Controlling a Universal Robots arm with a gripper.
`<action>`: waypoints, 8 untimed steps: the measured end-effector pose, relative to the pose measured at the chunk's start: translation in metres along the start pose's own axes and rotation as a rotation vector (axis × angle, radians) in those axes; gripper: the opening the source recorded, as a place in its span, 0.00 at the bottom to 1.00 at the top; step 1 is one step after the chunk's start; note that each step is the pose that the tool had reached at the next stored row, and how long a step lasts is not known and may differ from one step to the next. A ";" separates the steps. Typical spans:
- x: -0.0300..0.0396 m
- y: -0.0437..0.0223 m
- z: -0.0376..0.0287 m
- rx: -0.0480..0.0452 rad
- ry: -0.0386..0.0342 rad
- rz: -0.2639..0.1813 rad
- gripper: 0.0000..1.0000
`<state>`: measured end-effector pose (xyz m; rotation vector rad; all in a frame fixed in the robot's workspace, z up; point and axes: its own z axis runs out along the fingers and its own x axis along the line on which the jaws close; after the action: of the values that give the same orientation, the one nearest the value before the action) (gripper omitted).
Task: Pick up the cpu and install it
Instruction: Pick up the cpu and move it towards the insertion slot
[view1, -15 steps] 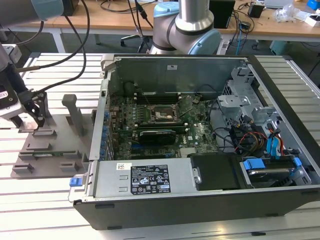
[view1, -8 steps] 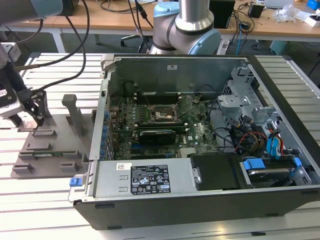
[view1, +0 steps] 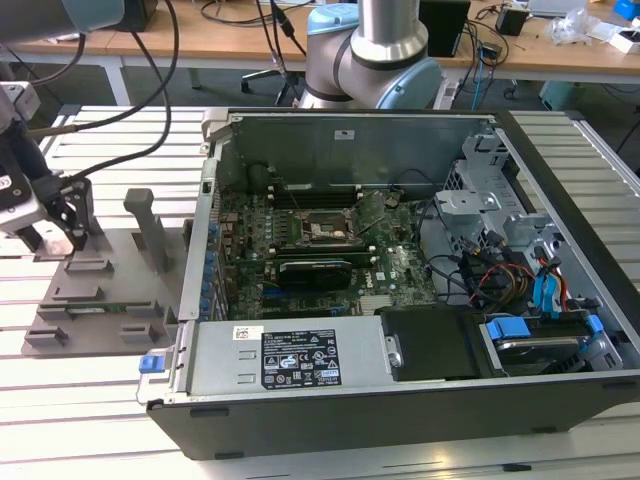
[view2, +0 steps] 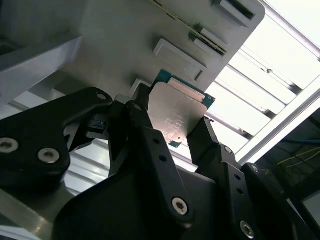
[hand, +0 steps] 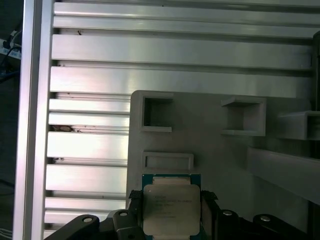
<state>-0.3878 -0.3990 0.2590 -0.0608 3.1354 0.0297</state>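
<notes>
Cpu (hand: 169, 207) clamped in gripper (view2: 171, 122) over grey tray (hand: 215, 152); lid print illegible.

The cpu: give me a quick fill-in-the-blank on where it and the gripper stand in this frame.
1. The gripper is ____ on the cpu.
2. In the exterior view, the gripper hangs ____ the grey holder tray.
3. The holder tray lies on the exterior view's ____ of the open computer case.

Missing words: shut; above; left.
</notes>
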 end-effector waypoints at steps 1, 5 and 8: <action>0.0000 0.0000 -0.0006 0.0000 0.0000 0.000 0.55; 0.0000 0.0001 -0.0037 -0.0001 0.0000 0.000 0.55; 0.0000 0.0001 -0.0071 -0.0001 -0.0001 0.000 0.55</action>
<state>-0.3878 -0.3990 0.2660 -0.0609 3.1353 0.0298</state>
